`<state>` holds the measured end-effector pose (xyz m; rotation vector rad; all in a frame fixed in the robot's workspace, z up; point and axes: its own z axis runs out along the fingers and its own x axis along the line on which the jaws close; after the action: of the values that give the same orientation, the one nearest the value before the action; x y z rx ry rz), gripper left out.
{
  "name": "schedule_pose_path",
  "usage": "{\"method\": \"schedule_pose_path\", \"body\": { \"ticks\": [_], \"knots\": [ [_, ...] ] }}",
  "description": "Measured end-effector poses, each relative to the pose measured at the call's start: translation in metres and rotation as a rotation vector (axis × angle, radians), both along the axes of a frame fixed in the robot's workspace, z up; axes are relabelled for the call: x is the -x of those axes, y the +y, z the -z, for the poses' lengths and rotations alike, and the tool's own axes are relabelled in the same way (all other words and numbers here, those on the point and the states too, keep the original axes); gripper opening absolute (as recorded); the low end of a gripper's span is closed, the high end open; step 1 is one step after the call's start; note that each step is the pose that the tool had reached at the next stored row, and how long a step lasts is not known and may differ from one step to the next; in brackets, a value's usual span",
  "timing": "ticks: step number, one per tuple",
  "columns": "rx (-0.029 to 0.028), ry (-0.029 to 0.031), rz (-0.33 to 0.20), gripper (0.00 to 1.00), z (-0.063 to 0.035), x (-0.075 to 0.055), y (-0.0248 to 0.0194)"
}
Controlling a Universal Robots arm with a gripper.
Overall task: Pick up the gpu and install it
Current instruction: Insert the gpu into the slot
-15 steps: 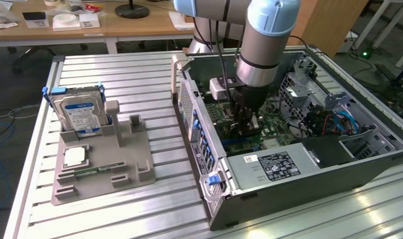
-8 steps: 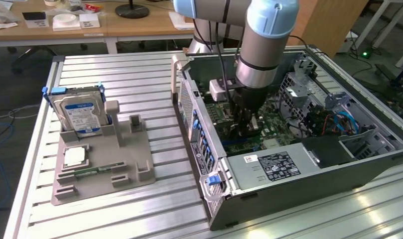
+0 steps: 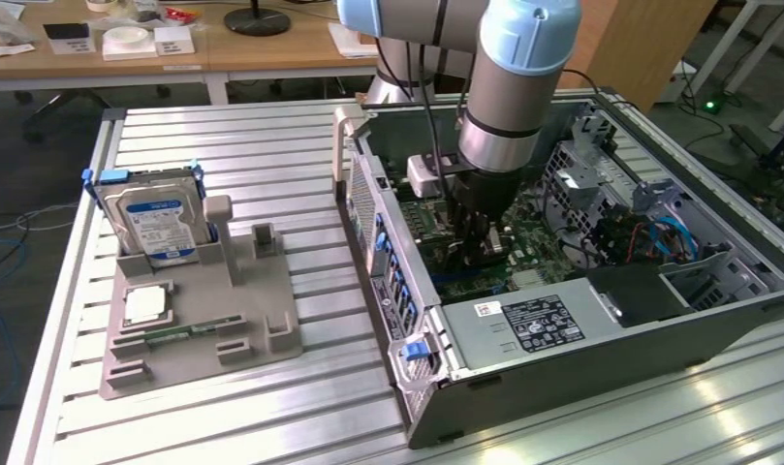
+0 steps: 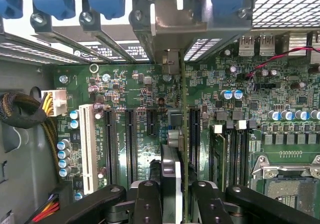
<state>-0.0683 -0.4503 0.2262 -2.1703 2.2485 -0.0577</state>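
Observation:
The gpu (image 4: pixel 183 134) stands edge-on between my fingers, a thin green board with a black and silver cooler part (image 4: pixel 170 169) on one side. Its silver end bracket (image 4: pixel 175 29) sits against the case's rear slot openings, under the blue latches. My gripper (image 4: pixel 177 204) is shut on the card, one black finger (image 4: pixel 147 204) on each side of it. The card hangs over the black expansion slots of the motherboard (image 4: pixel 130 134); whether it is seated in a slot I cannot tell. In the exterior view my gripper (image 3: pixel 480 247) reaches down into the open computer case (image 3: pixel 405 291).
A white slot (image 4: pixel 89 149), the memory slots (image 4: pixel 235 154) and the CPU socket (image 4: pixel 290 184) flank the card. The power supply (image 3: pixel 534 325) lies near the case's rear. Outside stands a grey fixture (image 3: pixel 198 320) with a hard drive (image 3: pixel 159 218) and a memory stick (image 3: pixel 172 334).

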Motion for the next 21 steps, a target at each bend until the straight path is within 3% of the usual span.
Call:
{"method": "schedule_pose_path", "body": {
  "ticks": [14, 15, 21],
  "knots": [
    [-0.0001, -0.0001, 0.0, 0.28, -0.0034, 0.0, 0.0],
    [0.009, 0.0, 0.0, 0.28, -0.0033, 0.0, 0.0],
    [0.009, 0.0, 0.0, 0.28, -0.0024, 0.0003, 0.0]
  ]
}}
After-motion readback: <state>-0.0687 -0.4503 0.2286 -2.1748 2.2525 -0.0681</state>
